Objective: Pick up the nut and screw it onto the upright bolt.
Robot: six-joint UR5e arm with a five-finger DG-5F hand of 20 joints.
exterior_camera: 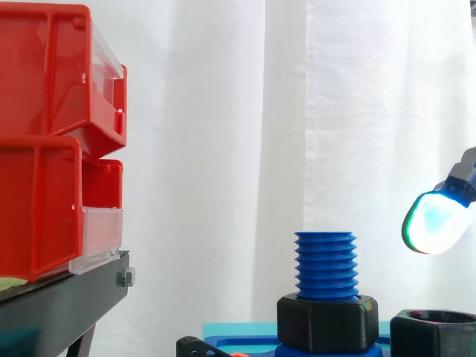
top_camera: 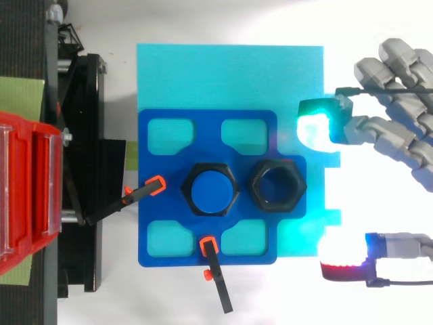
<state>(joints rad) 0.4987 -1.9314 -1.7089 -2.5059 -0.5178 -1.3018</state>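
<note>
A blue threaded bolt (exterior_camera: 325,264) stands upright on a blue base (top_camera: 155,203), with one black nut (top_camera: 212,175) seated round its foot. A second black nut (top_camera: 276,185) lies loose on the base just right of the bolt, hole facing up. My hand (top_camera: 399,128) hovers to the right of that loose nut, open and holding nothing. One glowing pad (top_camera: 316,127) sits above and right of the nut, and a red-glowing one (top_camera: 345,256) lies below and right. In the side view a glowing fingertip (exterior_camera: 439,221) hangs above the loose nut (exterior_camera: 435,333).
The blue base rests on a cyan plate (top_camera: 230,74). Two black clamps with orange tips (top_camera: 145,191) (top_camera: 215,267) hold the base at its left and front. Red bins (exterior_camera: 52,141) on a black stand (exterior_camera: 59,305) are at the left, before a white curtain.
</note>
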